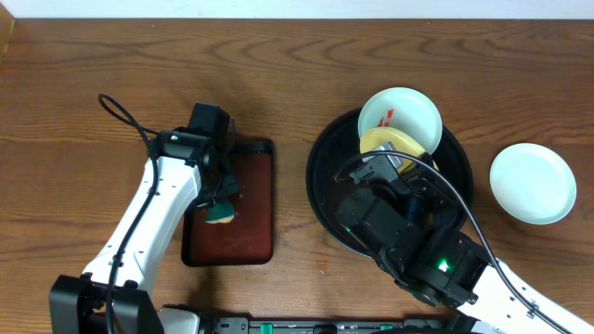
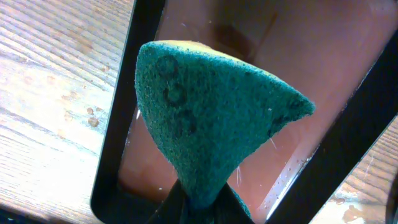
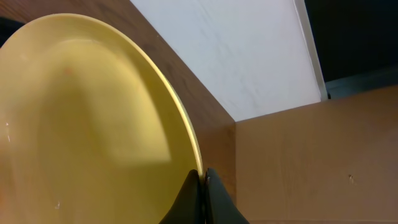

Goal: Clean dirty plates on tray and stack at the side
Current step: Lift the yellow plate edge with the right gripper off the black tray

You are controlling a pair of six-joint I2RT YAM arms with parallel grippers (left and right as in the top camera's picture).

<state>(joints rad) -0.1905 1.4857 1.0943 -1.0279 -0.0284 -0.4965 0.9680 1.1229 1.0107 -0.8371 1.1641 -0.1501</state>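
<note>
My right gripper [image 3: 203, 180] is shut on the rim of the pale yellow plate [image 3: 81, 124], holding it tilted above the round black tray [image 1: 320, 181]; the plate shows in the overhead view [image 1: 390, 141]. A pale blue-white plate with red sauce smears [image 1: 401, 116] leans on the tray's far rim. A clean pale plate [image 1: 533, 183] lies on the table at the right. My left gripper [image 2: 202, 202] is shut on a green and yellow sponge [image 2: 211, 112] over the small red-brown tray [image 1: 251, 204].
The right arm's body [image 1: 418, 241] covers the near part of the black tray. The left arm [image 1: 153, 213] runs along the left side of the red-brown tray. Wooden tabletop surrounds both trays.
</note>
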